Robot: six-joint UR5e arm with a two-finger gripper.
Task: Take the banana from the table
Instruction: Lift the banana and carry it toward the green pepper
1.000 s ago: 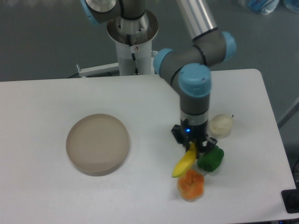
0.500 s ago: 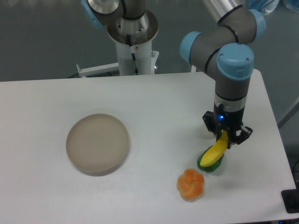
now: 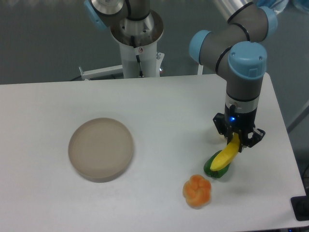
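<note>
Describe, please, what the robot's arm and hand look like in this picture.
The arm is made of grey cylindrical segments with light blue caps at the joints. Its upper link is shiny silver. The hand is small and black, with a blue light glowing just above its fingers.

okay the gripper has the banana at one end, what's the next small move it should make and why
Probably a short straight lift. The gripper is shut on the upper end of the banana, whose lower end hangs down in front of the green pepper, with the orange fruit close by. Rising first should clear both before any sideways travel.
</note>
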